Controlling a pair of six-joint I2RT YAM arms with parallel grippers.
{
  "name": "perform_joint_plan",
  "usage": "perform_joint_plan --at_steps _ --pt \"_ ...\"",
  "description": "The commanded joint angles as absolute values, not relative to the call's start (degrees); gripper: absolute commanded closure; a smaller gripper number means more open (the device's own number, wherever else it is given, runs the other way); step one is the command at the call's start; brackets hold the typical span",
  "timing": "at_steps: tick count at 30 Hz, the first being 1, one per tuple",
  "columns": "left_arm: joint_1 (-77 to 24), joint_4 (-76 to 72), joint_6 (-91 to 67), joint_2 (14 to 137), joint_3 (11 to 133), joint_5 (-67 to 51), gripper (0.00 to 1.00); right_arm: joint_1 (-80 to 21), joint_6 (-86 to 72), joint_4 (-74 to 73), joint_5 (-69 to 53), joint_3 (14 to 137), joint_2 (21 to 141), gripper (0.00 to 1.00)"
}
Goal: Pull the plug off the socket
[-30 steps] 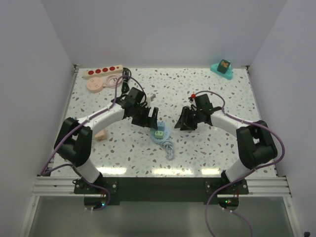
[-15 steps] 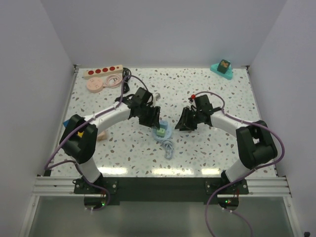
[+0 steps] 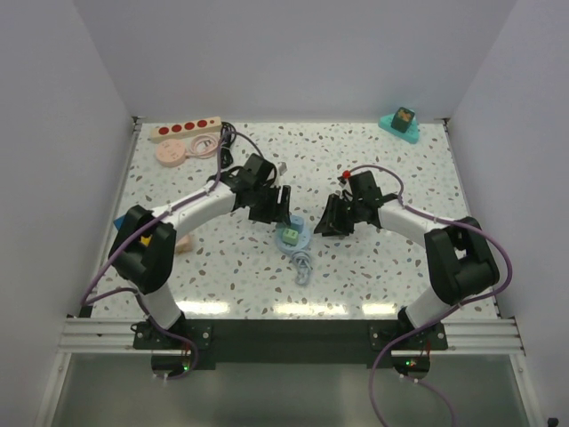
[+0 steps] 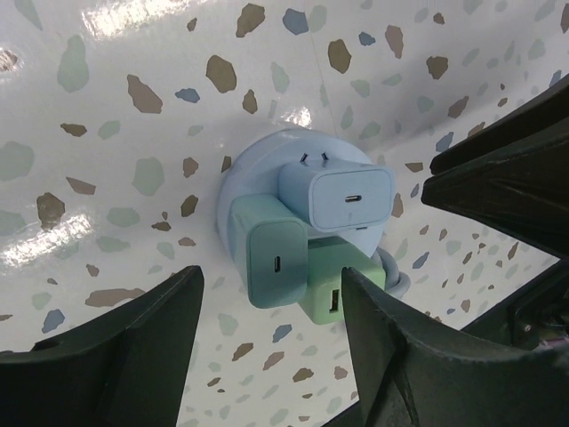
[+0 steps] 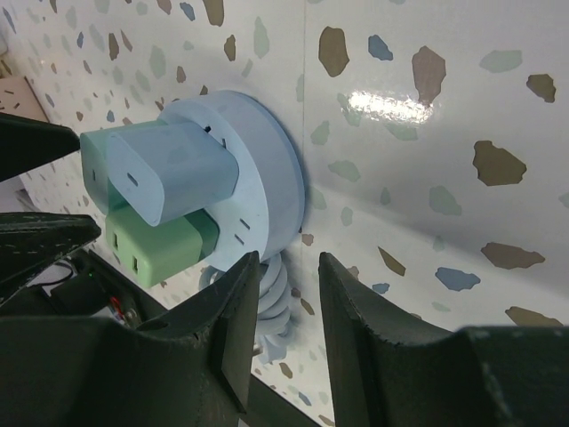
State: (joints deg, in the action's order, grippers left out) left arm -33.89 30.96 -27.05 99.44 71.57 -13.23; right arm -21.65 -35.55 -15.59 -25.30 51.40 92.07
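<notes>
The socket (image 3: 184, 130), a cream strip with red outlets, lies at the back left, far from both arms. A black cord (image 3: 227, 138) curls at its right end; the plug is too small to make out. Both grippers flank a round light-blue disc (image 3: 292, 238) (image 4: 258, 160) (image 5: 267, 169) carrying a pale-blue adapter (image 4: 342, 196), a teal one (image 4: 267, 253) and a green one (image 4: 333, 285). My left gripper (image 3: 276, 206) (image 4: 269, 294) is open, with the adapters just ahead of its fingers. My right gripper (image 3: 331, 218) (image 5: 289, 267) is mostly closed beside the disc's coiled blue cable (image 5: 271, 302).
A pink disc (image 3: 171, 152) with a thin pink cable (image 3: 203, 145) lies in front of the strip. A teal stand (image 3: 404, 123) sits at the back right. A small beige item (image 3: 182, 244) lies just right of the left arm's elbow. White walls enclose the table.
My left gripper has moved right and closer to the blue disc. The right gripper has hardly moved.
</notes>
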Motion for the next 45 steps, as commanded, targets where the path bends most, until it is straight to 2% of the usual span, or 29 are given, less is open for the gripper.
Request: perform_joint_plan --at_steps 1,4,11,17,19,20,23,29,38,42,45 --pt "-33.75 29.26 -27.69 99.75 75.23 -12.57 0.31 -21.88 -34.98 -14.24 -26.63 51.5 91.14 0.63" --pt "-33.84 29.71 -26.72 100.72 75.59 -12.48 0.33 -21.88 -34.89 -14.33 -26.63 51.24 91.14 0.63" --pt "-34.28 32.61 -22.77 104.5 76.11 -13.36 0.46 -21.88 -34.89 -13.97 -26.98 51.06 91.85 0.64" --pt "-36.21 32.87 -21.97 105.73 76.64 -14.06 0.48 -21.97 -34.28 -14.5 -27.42 51.5 92.55 0.65" --pt "-36.39 32.52 -22.41 106.17 76.55 -14.06 0.53 -22.06 -34.1 -14.41 -27.68 51.59 92.55 0.65" --pt "-36.47 32.35 -22.67 106.08 76.38 -13.98 0.62 -22.23 -34.01 -14.5 -28.21 51.68 92.64 0.66" --pt "-36.39 31.47 -23.11 105.65 76.11 -13.36 0.79 -23.02 -32.79 -15.11 -29.79 52.21 92.9 0.64" --pt "-36.12 29.62 -23.64 105.21 76.12 -14.14 0.9 -23.73 -35.24 -6.72 -35.94 48.62 94.22 0.54" --pt "-32.27 18.91 -27.5 101.78 70.59 -27.41 1.0 -23.73 -36.56 -1.41 -33.32 45.54 97.64 0.42" --pt "-29.01 12.4 -31.37 99.23 66.89 -35.57 1.0 -23.64 -38.75 2.98 -33.22 42.63 97.03 0.4" --pt "-28.3 11.78 -30.85 99.14 66.45 -36.47 1.0 -23.55 -40.68 6.41 -33.49 41.22 96.5 0.39"
